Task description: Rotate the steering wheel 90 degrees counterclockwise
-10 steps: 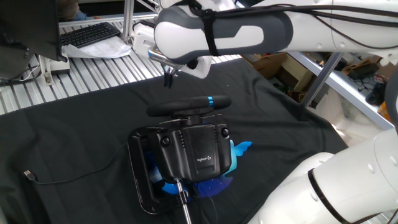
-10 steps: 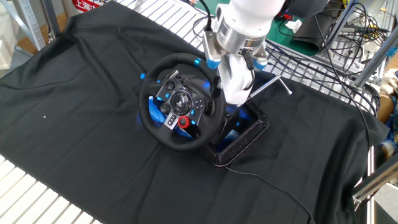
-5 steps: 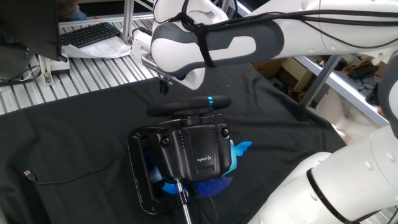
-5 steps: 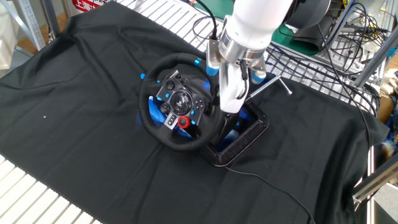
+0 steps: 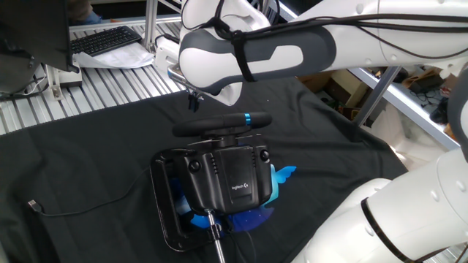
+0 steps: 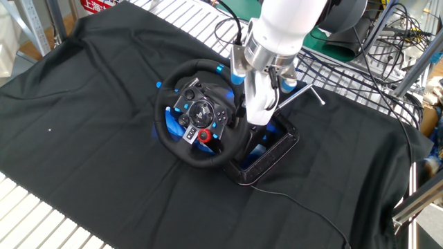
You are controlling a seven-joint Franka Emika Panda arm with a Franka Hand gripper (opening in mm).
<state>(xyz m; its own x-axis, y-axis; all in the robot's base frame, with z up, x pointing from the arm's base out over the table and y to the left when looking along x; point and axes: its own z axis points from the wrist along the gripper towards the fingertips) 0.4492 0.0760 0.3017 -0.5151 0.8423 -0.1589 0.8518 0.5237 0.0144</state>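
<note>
The steering wheel [image 5: 219, 125] shows edge-on as a thin dark bar with a bright-blue band at its right part. From the other fixed view its round face [image 6: 201, 114] with coloured buttons tilts toward the camera, the blue band at the top. My gripper [image 5: 194, 100] hangs just above and behind the bar's left end, apart from it. From the other side, the gripper [image 6: 241, 116] hangs over the wheel's right rim, below the white hand. The fingers read as one dark stub, so their gap is hidden.
The boxy black housing [image 5: 231, 179] with a white logo sits behind the wheel, inside a flat black frame [image 5: 162, 208]. A black cloth [image 6: 83, 124] covers the table. A thin cable [image 5: 80, 208] trails left. A keyboard [image 5: 106, 40] and metal rails lie beyond.
Over the last second the hand and the fingers shifted a little lower. In the last half second nothing moved. The wheel has not turned.
</note>
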